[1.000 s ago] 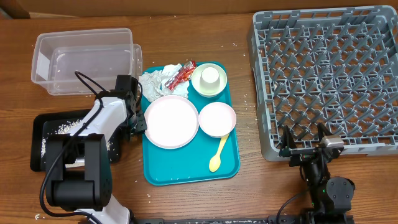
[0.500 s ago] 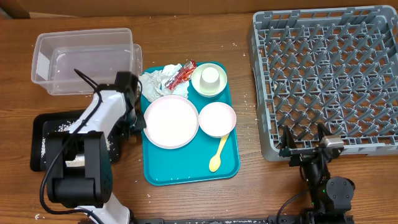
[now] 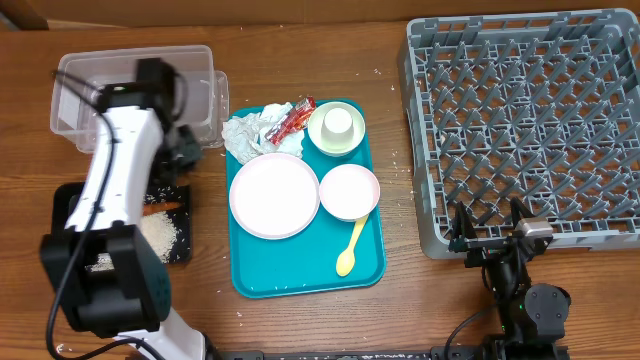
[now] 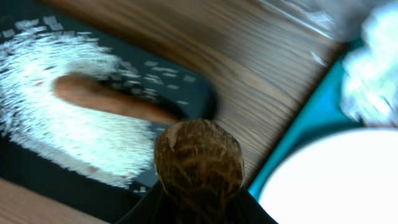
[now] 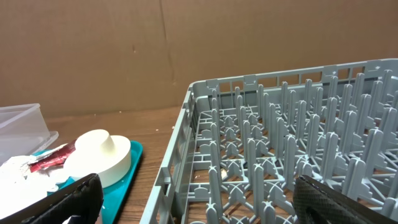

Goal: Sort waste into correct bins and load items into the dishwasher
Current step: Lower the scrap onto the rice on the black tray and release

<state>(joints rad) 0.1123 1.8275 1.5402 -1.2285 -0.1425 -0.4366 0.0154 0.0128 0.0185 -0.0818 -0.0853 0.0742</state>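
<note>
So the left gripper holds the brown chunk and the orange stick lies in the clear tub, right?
Wrong container: the orange stick lies in the black tray among white crumbs, as the left wrist view shows. The left gripper does hold the brown chunk.

Stick (image 4: 112, 102) apparently on crumbs (image 4: 62, 134) in shallow tray (image 3: 62, 212)

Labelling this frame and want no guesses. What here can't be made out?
Chunk: hidden overhead by the left arm; blurred in the left wrist view.
Left fingers: left wrist, only dark bits show below the chunk.
Tub: overhead, the arm covers part of its inside.
Napkin: left wrist, blurred and cut by the edge.
Right fingers: right wrist, cut by the bottom edge.
</note>
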